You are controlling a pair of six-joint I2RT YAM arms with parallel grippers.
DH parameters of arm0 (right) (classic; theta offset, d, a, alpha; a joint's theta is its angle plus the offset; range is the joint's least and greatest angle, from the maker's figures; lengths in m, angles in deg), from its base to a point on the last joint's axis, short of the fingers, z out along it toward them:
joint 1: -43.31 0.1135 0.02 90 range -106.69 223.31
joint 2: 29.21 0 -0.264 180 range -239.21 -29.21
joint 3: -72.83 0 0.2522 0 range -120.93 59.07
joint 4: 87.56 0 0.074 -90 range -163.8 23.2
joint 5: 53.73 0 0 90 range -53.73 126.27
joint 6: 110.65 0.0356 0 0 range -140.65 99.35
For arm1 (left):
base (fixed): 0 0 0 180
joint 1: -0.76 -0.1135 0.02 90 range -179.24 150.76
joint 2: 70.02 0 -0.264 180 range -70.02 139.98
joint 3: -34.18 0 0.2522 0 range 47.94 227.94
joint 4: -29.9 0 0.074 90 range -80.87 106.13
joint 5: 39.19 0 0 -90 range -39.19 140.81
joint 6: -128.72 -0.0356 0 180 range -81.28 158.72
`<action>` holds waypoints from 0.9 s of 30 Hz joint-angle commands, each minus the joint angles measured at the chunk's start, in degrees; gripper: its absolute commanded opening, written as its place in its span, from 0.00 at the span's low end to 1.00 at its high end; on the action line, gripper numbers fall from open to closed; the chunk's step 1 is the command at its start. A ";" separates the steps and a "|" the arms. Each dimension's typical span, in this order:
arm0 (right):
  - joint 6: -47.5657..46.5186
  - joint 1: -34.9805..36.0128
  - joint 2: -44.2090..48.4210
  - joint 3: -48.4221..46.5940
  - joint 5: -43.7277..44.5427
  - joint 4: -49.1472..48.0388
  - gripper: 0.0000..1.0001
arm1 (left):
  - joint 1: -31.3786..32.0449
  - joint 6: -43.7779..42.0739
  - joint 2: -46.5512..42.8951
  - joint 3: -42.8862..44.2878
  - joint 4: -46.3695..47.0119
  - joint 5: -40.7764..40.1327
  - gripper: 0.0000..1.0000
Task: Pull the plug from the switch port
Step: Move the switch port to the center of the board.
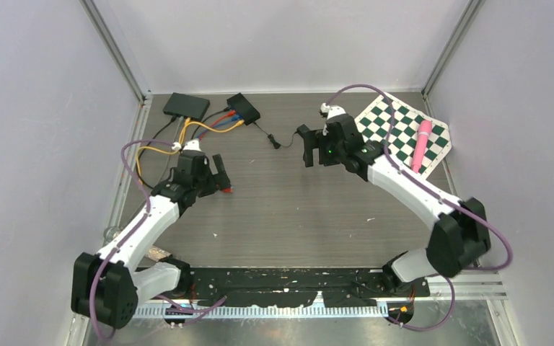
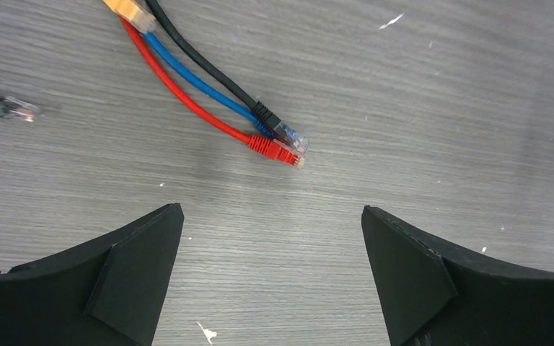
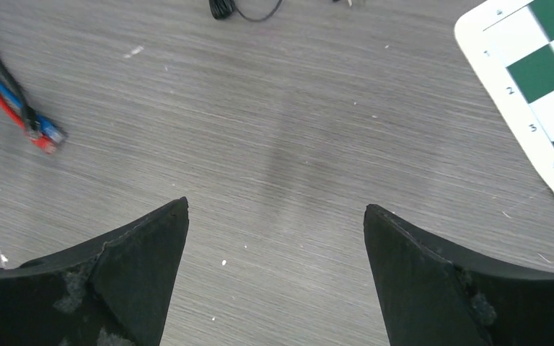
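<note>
Tools on both arms were held spread wide and empty. The left tool (image 2: 273, 209) was poised over bare counter (image 2: 440, 108), just below a bundle of loose plug ends (image 2: 278, 144) in red, blue and black at the centre of its wrist view. The right tool (image 3: 277, 205) hung over open counter near the middle of the overhead frame.

The switch (image 1: 243, 108) was seen at the upper left of the overhead frame, beside a second black box (image 1: 186, 106), with coloured cables (image 1: 220, 124) running toward its near face. From so far off it could not be told for certain which plug was seated in a port.

For the step to be done well, the loose ends would best be ignored and the left tool, being the nearer, carried up toward the switch. The fingers should be set across the plug's boot close to the port, so that the latch tab was squeezed as they closed. The pull would best be made straight along the port's axis, never sideways. Since the switch looked light and unfixed, it might well be dragged along, so bracing its body with the right tool was judged prudent.
</note>
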 commanded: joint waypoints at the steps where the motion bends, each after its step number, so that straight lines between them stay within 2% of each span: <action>1: 0.67 -0.20 10.90 6.94 3.35 -12.94 0.97 | 1.99 -0.04 4.84 4.86 0.23 -2.17 0.99; 4: 0.14 -0.53 16.68 11.83 2.14 -18.12 0.95 | 2.21 -0.55 7.83 7.38 -0.33 -2.05 0.99; 11: -1.52 -2.19 18.32 11.25 5.08 -12.99 0.96 | 2.51 -1.22 15.92 13.41 -1.05 -2.24 0.96; 18: -1.47 -3.59 18.97 11.51 6.49 -10.52 0.96 | 2.61 -2.66 25.33 22.96 -8.04 -8.24 0.93; 27: -0.22 -6.37 18.70 12.35 5.31 -10.18 0.96 | 2.61 0.33 26.70 21.10 -9.42 -11.26 0.93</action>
